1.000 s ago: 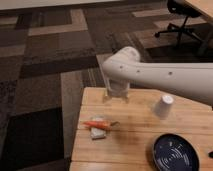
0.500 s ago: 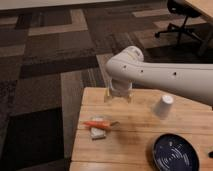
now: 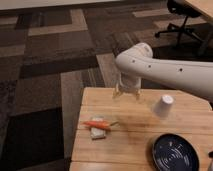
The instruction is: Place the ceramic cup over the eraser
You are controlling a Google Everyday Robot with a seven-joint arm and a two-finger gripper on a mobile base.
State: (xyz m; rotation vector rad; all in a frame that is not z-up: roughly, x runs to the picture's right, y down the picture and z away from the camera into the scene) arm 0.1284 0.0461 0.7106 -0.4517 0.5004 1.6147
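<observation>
The ceramic cup (image 3: 163, 106) is plain white and stands upside down on the wooden table (image 3: 140, 137), right of centre. The eraser (image 3: 99, 132) is a small pale grey-white block near the table's left edge, with a thin orange carrot-like thing (image 3: 97, 124) lying across its far side. My gripper (image 3: 126, 93) hangs from the white arm (image 3: 165, 70) over the table's far edge, left of the cup and beyond the eraser. It holds nothing that I can see.
A dark blue round plate (image 3: 175, 152) lies at the table's front right. Beyond the table is patterned carpet. An office chair (image 3: 182, 20) and a desk corner stand at the far right.
The arm and gripper have shifted slightly to the right along the table's far edge. The cup, eraser and plate have not moved.
</observation>
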